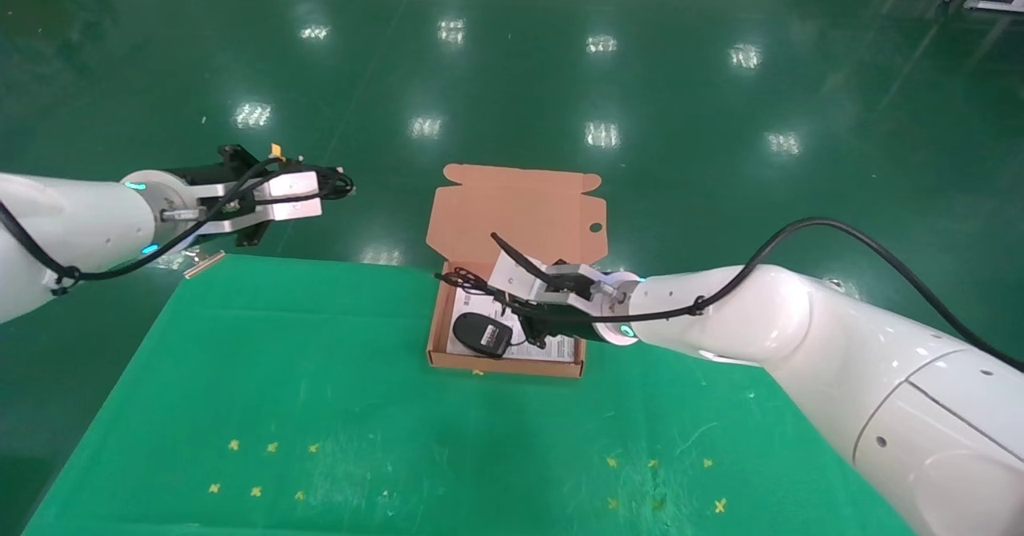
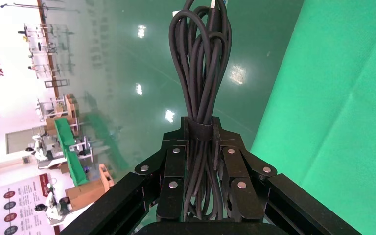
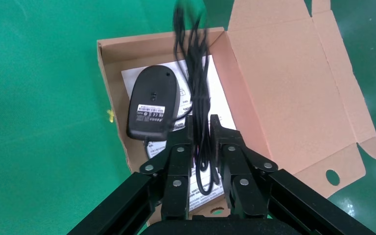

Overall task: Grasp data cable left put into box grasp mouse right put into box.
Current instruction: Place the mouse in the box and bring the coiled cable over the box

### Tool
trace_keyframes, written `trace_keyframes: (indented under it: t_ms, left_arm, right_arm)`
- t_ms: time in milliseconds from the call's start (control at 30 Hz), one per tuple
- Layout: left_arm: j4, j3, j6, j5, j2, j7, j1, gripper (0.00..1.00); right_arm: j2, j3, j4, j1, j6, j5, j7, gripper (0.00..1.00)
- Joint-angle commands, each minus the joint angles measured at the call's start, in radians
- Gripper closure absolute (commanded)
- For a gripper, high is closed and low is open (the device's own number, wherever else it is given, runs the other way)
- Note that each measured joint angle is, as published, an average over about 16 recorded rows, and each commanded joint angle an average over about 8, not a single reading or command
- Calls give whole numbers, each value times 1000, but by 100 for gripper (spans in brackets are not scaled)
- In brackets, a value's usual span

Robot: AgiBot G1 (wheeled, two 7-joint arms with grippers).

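The left gripper (image 1: pixel 340 186) is hanging out past the far left corner of the green table (image 1: pixel 320 376), well apart from the box (image 1: pixel 512 364), its fingers (image 2: pixel 174 166) pinching the data cable (image 2: pixel 199 98) at the bundle's banded waist, loops sticking out beyond the tips. At centre, the box is sitting open on the table with its lid flap (image 1: pixel 520 212) thrown back. The mouse (image 1: pixel 482 333) is lying belly-up on the white leaflet (image 3: pixel 215 93) inside. Over the box, the right gripper (image 1: pixel 480 284) is just starting to open around the mouse's cord (image 3: pixel 198 98), which is dangling into the tray. To finish this step well, it should probably be lowering until the cord is pooling inside the walls before letting go, so nothing drapes over the rim; the cable bundle, judging by its position, is not yet boxed.
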Motion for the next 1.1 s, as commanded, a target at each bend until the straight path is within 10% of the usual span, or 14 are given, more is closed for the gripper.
trace_keyframes:
  t_ms: [33, 1100]
  left_arm:
    - [-1, 0, 2, 0, -1, -1, 0, 100]
    - [365, 122, -469, -205, 301, 232, 154, 100]
  right_arm:
    - [5, -1, 6, -1, -1, 2, -1, 0]
    - [355, -84, 320, 138, 14, -166, 235, 0]
